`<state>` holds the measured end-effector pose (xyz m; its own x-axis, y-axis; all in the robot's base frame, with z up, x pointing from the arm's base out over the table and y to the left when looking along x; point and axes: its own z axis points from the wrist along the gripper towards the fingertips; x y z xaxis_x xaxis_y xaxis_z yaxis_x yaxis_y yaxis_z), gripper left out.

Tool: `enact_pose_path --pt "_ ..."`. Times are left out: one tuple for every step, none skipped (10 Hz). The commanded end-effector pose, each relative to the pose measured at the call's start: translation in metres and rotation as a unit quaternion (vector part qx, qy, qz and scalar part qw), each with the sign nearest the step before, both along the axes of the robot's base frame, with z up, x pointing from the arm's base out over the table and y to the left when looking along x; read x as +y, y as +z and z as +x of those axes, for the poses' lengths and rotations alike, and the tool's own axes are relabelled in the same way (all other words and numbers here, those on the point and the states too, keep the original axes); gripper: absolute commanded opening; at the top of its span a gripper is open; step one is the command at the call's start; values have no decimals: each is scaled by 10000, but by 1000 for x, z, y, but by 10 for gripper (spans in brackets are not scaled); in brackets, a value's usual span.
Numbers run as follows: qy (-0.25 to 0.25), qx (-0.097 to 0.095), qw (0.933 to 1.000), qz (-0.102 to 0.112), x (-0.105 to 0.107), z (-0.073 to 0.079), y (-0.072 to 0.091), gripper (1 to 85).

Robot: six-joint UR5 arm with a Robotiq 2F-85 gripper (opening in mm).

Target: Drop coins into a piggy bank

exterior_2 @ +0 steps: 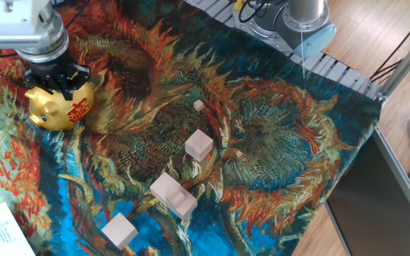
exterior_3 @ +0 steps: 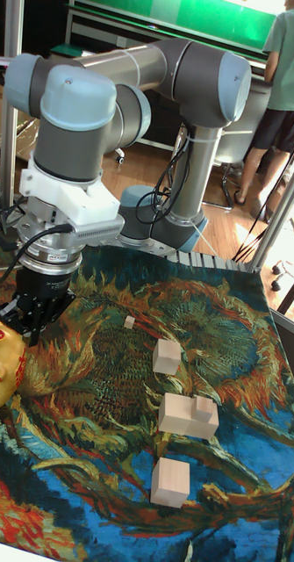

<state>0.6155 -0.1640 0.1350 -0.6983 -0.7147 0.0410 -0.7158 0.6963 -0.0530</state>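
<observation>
Nearest the fixed camera, white paper [exterior_2: 2,231] at the bottom left corner. Then pale wooden block [exterior_2: 119,230] near the front edge, just beyond it a longer block [exterior_2: 166,188] with a small block [exterior_2: 184,204] on top of it. Farther in, a single cube [exterior_2: 199,144] mid-cloth, and past that a tiny block [exterior_2: 198,105], well apart from the rest. All resting on a sunflower-print cloth [exterior_2: 276,149] covering the surface. At far left, gold piggy bank [exterior_2: 57,107] upright on the cloth, snout toward the left edge, red markings on its side facing the camera; in the tall view only partly in frame at the left edge [exterior_3: 3,362]. Directly above its back, black jaws of the gripper [exterior_2: 54,78], tips just over or touching the pig's top — cannot tell which, and cannot tell whether spread or closed, nor whether anything sits between them. Same gripper in tall view [exterior_3: 37,316] hanging beside the pig. Farthest back, arm base [exterior_2: 299,21] beyond the cloth's far edge, metal slatted surface edge [exterior_2: 347,75] beside it, person [exterior_3: 283,97] standing in the background.
</observation>
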Motion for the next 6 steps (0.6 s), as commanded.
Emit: enact_pose_path --pt "-134 -12 9996 240 6 -2 0 13" --pt "-272 -16 9991 327 11 -2 -1 13" --pt "-410 -21 9985 352 12 -2 -1 13" --pt "-524 -46 9983 247 6 -1 0 13" --pt "-684 -56 9974 219 5 -1 0 13" --pt "-890 -70 9958 184 3 -1 0 13"
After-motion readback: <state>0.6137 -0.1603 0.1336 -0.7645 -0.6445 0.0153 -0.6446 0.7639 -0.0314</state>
